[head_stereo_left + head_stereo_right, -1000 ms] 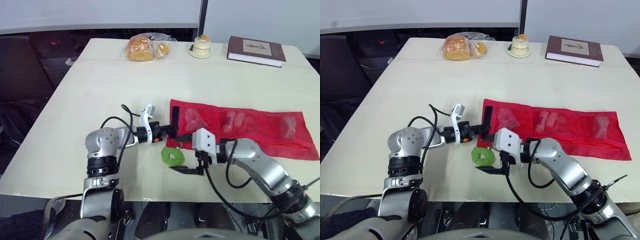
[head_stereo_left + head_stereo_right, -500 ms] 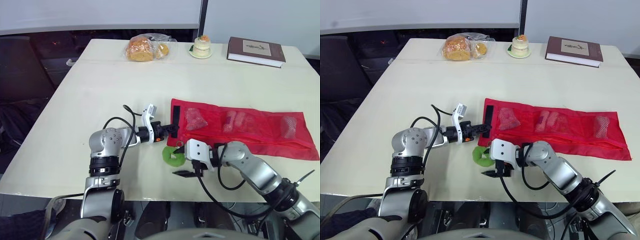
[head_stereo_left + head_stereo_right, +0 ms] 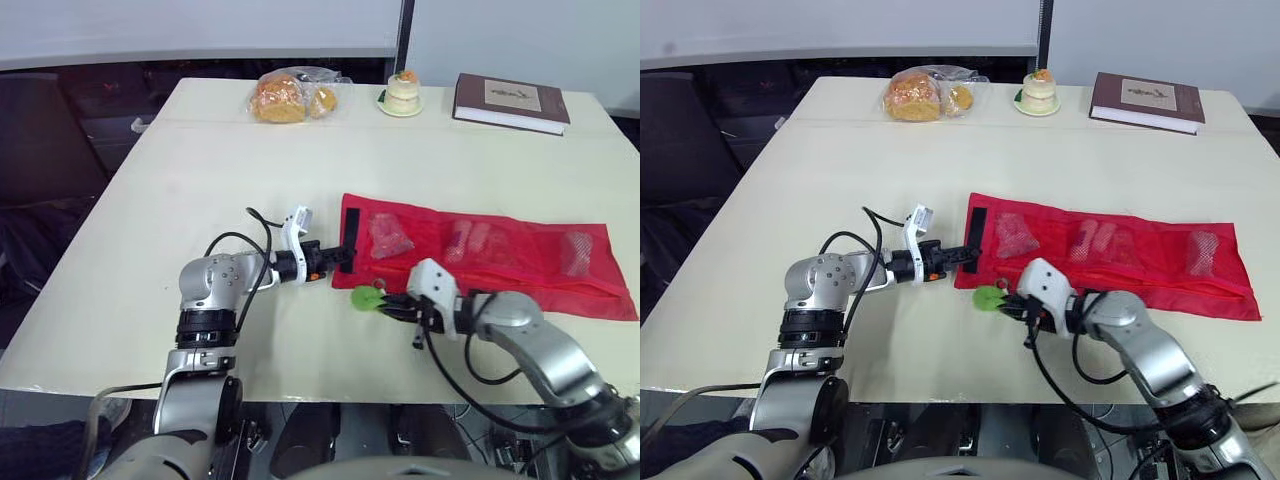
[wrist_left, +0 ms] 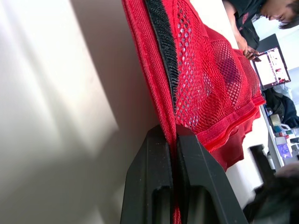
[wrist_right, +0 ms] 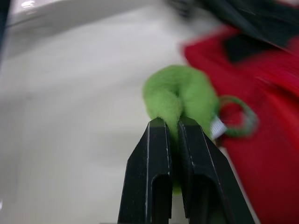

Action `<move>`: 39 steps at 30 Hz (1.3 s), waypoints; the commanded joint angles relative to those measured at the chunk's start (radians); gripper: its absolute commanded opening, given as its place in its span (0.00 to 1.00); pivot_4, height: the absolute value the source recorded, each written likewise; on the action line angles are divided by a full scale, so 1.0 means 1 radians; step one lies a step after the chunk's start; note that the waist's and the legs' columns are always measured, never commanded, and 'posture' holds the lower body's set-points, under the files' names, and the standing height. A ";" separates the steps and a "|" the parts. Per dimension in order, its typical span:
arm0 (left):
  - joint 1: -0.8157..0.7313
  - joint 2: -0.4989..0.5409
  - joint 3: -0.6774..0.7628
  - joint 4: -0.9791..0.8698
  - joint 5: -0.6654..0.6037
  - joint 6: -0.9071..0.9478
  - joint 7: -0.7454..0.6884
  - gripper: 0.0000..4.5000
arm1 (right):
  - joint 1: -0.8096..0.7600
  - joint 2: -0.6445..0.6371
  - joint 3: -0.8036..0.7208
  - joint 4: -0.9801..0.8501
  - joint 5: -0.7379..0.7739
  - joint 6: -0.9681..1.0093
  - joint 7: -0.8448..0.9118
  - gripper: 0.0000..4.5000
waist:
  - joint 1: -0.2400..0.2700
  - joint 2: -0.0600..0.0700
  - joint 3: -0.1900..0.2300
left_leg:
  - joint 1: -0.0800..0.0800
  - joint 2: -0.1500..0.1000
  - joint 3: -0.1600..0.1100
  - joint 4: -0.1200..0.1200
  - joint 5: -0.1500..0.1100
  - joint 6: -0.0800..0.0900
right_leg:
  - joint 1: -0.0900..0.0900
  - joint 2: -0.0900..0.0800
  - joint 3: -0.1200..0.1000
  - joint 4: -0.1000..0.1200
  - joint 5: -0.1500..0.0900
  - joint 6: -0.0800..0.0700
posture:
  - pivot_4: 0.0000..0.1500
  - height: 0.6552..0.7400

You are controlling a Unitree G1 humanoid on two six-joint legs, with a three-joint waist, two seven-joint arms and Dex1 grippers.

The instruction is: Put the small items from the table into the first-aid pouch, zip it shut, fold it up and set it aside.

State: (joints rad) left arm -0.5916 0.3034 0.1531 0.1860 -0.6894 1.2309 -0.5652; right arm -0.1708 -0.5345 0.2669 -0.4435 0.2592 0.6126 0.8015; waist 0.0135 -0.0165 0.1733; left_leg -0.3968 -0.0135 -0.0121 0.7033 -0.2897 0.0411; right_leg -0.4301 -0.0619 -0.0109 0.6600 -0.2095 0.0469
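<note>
Near the front edge of the pale bench (image 3: 180, 190), my left claw (image 3: 343, 258) is clamped tight on the left end of the red mesh first-aid pouch (image 3: 500, 255). The pouch lies flat toward the bench's right edge, with small items visible through its pockets. At the pouch's front left corner, my right claw (image 3: 390, 303) pinches the fuzzy green ring-shaped item (image 3: 367, 297); I cannot tell whether it is off the bench. Along the far edge sit a clear bag of bread (image 3: 290, 95), a small cake on a plate (image 3: 404, 92) and a brown hardcover book (image 3: 512, 102).
</note>
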 commanded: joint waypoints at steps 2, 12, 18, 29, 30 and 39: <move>0.008 0.089 0.011 0.014 0.025 -0.021 -0.028 0.00 | 0.068 -0.044 -0.158 -0.125 0.063 0.052 -0.044 0.01 | -0.004 0.000 0.000 | 0.000 0.000 0.000 0.000 0.000 0.000 | 0.000 0.001 0.000 0.000 0.000 0.000 | 1.00 0.87; 0.052 0.255 -0.018 0.069 0.061 -0.092 -0.109 0.00 | 0.310 -0.143 -0.510 -0.125 0.094 0.013 -0.080 0.01 | -0.017 0.000 0.000 | 0.000 0.001 0.001 -0.002 -0.002 0.004 | -0.001 0.001 0.001 0.000 0.000 0.000 | 1.00 0.87; 0.069 0.299 0.010 0.079 0.055 -0.111 -0.108 0.00 | 0.403 -0.169 -0.703 0.017 0.063 -0.064 -0.110 0.01 | -0.024 0.000 0.000 | 0.001 0.001 0.002 -0.002 -0.003 0.004 | -0.001 0.002 0.001 0.000 0.000 0.000 | 1.00 0.87; 0.126 0.347 0.038 0.079 0.052 -0.137 -0.110 0.00 | 0.329 -0.241 -0.784 0.301 -0.130 -0.030 -0.378 0.01 | -0.028 0.002 -0.001 | 0.003 0.005 0.006 -0.003 -0.003 0.004 | -0.001 0.005 0.005 0.000 -0.001 -0.001 | 1.00 0.87; 0.129 0.347 0.041 0.077 0.051 -0.136 -0.106 0.00 | 0.323 -0.238 -0.785 0.308 -0.136 -0.028 -0.394 0.01 | -0.028 0.002 -0.002 | 0.003 0.005 0.006 -0.003 -0.003 0.004 | -0.001 0.006 0.006 0.000 -0.001 -0.001 | 1.00 0.87; 0.167 0.350 0.050 0.036 0.032 -0.116 -0.103 0.00 | 0.301 -0.207 -0.811 0.236 -0.064 -0.053 -0.370 0.01 | -0.028 0.003 -0.002 | 0.003 0.005 0.007 -0.003 -0.003 0.005 | -0.001 0.008 0.008 -0.001 -0.001 -0.001 | 1.00 0.87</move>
State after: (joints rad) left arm -0.4624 0.6018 0.1658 0.2004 -0.7088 1.1052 -0.7144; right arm 0.1284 -0.7343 -0.4516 -0.1896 0.1855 0.5575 0.4442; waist -0.0144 -0.0131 0.1710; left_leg -0.3939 -0.0082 -0.0056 0.7005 -0.2924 0.0457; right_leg -0.4308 -0.0543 -0.0031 0.6593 -0.2103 0.0462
